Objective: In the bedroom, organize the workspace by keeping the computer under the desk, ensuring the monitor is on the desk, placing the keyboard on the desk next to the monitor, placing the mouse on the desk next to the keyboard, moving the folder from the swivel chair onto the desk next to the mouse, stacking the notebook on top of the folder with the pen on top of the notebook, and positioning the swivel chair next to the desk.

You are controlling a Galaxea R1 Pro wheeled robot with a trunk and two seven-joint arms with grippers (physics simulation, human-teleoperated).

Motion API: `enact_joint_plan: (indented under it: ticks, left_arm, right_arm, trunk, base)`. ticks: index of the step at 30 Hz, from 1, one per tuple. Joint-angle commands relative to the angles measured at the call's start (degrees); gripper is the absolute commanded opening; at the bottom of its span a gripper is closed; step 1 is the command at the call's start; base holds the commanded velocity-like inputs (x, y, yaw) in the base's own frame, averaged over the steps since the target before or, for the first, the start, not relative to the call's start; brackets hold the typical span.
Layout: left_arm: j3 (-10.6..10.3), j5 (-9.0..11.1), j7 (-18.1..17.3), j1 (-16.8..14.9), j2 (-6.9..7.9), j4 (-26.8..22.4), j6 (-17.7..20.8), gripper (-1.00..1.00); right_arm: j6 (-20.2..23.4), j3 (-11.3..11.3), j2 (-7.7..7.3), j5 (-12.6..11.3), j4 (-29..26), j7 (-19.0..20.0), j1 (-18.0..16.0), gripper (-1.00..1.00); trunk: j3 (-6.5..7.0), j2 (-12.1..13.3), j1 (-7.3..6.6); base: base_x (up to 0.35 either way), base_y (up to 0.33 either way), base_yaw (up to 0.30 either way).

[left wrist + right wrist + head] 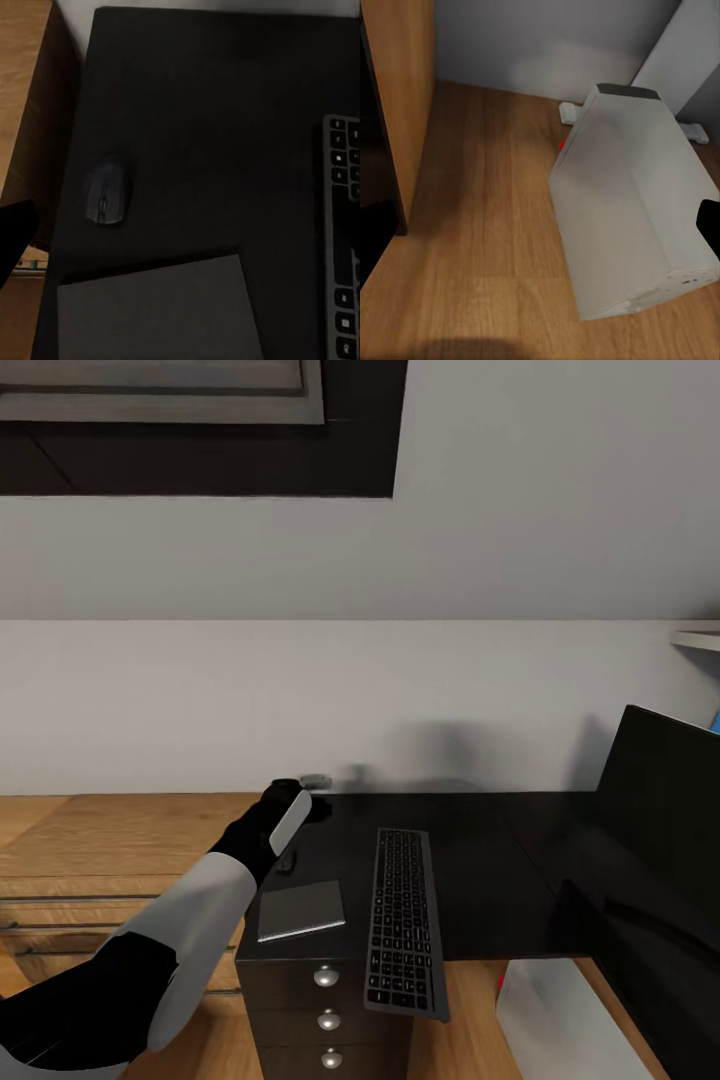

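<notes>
The glossy black desk point(480, 860) carries the black keyboard point(405, 920), lying lengthwise with one end over the front edge. Left of it lies the grey notebook point(300, 910), and behind that the small black mouse point(286, 863). The monitor point(660, 830) stands at the right. My left gripper point(300, 795) hovers over the desk's back left corner. In the left wrist view the left gripper point(180, 240) is open above the mouse point(107, 193), the notebook point(157, 311) and the keyboard point(345, 150). The light-grey computer point(545, 1010) sits on the floor under the desk. My right gripper point(540, 232) hangs open over the computer point(630, 217).
A dark drawer unit with round silver knobs point(327, 1020) sits under the desk's left end. A light-wood chest point(100, 860) adjoins the desk on the left. A sloped pale wall and a skylight point(200, 420) rise behind. A white desk leg point(682, 52) stands beyond the computer.
</notes>
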Motion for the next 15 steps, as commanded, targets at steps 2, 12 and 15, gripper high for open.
enact_joint_plan:
  ticks: [2, 12, 15]
  left_arm:
    - [0.05, 0.57, 0.48, -0.06, 0.0, -0.29, 0.1, 1.0]
    - [0.19, 0.56, 0.58, -0.06, 0.73, -0.21, 0.07, 1.0]
    - [0.2, 0.52, 0.65, -0.06, 0.79, -0.07, 0.01, 1.0]
  right_arm:
    - [0.14, 0.47, -0.07, -0.03, -0.12, -0.57, 0.02, 1.0]
    - [0.23, 0.47, -0.05, -0.03, -0.12, -0.53, -0.01, 1.0]
    - [0.26, 0.47, -0.06, -0.02, -0.12, -0.55, 0.01, 1.0]
  trunk:
    - [-0.24, -0.44, 0.23]
    - [-2.03, -4.45, 2.42]
    - [-2.57, -5.66, 3.08]
  base:
    - [0.004, -0.001, 0.0]
    - [0.001, 0.0, 0.0]
    - [0.0, 0.0, 0.0]
